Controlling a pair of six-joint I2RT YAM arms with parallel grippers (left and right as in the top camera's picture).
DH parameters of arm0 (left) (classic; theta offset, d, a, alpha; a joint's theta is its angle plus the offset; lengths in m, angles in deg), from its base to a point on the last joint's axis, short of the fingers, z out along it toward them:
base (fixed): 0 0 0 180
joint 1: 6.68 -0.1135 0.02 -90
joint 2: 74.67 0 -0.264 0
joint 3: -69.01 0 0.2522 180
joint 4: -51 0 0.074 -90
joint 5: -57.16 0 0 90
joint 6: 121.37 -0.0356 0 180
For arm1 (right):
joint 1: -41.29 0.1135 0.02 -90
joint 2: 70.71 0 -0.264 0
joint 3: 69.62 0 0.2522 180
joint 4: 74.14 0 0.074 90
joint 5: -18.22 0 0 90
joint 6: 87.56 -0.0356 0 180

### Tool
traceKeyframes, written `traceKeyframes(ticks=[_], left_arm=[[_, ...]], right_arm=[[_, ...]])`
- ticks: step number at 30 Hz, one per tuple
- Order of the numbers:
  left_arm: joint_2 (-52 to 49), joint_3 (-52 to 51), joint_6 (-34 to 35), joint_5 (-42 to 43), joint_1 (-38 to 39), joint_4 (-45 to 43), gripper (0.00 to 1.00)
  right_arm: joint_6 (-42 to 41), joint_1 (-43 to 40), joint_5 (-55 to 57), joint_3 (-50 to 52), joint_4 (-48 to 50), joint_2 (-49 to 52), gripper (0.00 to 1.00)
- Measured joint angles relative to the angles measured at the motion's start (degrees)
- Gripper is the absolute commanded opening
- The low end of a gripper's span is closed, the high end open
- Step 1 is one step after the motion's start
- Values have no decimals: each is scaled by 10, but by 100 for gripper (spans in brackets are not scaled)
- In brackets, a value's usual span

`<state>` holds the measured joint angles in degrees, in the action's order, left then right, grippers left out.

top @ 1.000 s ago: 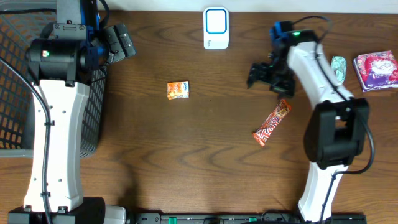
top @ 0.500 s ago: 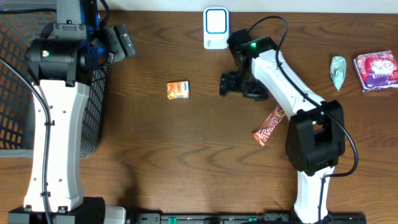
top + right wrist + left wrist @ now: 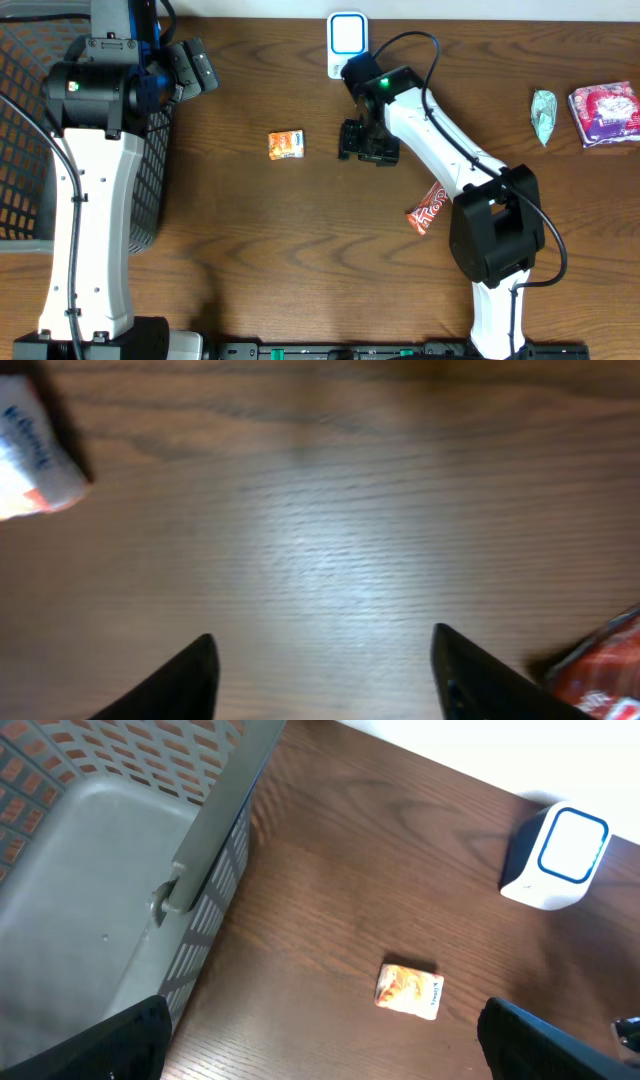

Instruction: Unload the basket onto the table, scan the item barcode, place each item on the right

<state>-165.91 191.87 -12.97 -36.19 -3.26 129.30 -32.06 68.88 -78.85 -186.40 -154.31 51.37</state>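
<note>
A small orange packet lies flat on the wooden table, left of centre. The same orange packet shows in the left wrist view and, at the top left edge of the right wrist view, a corner of the packet. The white scanner with a blue ring stands at the back edge, seen as well as the scanner. My right gripper hovers just right of the packet, open, with only bare wood between its fingers. My left gripper hangs open by the basket, its gap empty.
A grey plastic basket fills the left side, its rim close to the left arm. A red candy bar lies under the right arm, and the bar's end shows. A green wrapped sweet and a pink packet sit far right.
The right arm has swung left across the table, from beside the red candy bar to just right of the orange packet. The left arm has not moved.
</note>
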Motion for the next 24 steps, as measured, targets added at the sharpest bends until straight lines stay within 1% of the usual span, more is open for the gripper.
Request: traceKeyframes(ticks=[5,9,13,16,21,24], left_arm=[[0,0,0,0,0,0,98],[0,0,0,0,0,0,98],[0,0,0,0,0,0,98],[0,0,0,0,0,0,98],[0,0,0,0,0,0,98],[0,0,0,0,0,0,98]], right_arm=[[-15,7,-11,0,8,0,88],[-46,8,-9,0,9,0,87],[-64,9,-7,1,11,0,89],[-72,10,-3,4,11,0,95],[-74,19,1,5,11,0,94],[-75,22,5,5,14,0,98]])
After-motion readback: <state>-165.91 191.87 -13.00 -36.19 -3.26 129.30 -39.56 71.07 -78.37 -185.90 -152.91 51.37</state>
